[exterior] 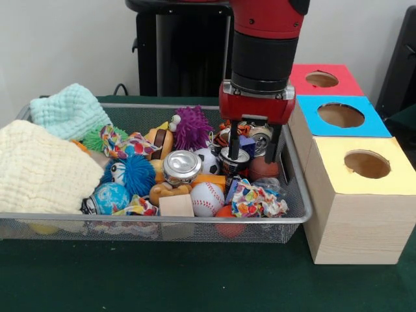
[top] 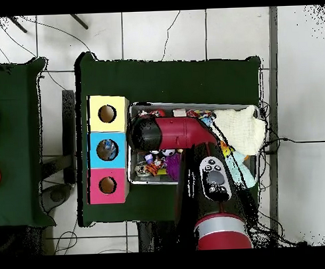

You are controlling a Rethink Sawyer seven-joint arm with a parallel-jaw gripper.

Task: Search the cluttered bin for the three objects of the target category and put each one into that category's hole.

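The end effector (exterior: 255,153) hangs low over the right end of the bin (exterior: 286,221), its fingers apart and reaching down among cans, balls and rags. A clear creased bottle (exterior: 268,184) lies by the right wall, beside a rag (exterior: 252,200). The blue box's hole (exterior: 340,115) stands just right of the bin on the green surface (exterior: 195,279).

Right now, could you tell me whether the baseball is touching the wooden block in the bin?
Touching. In the front view the baseball sits directly against the right side of the wooden block, with no gap between them. The overhead view hides the baseball under the arm.
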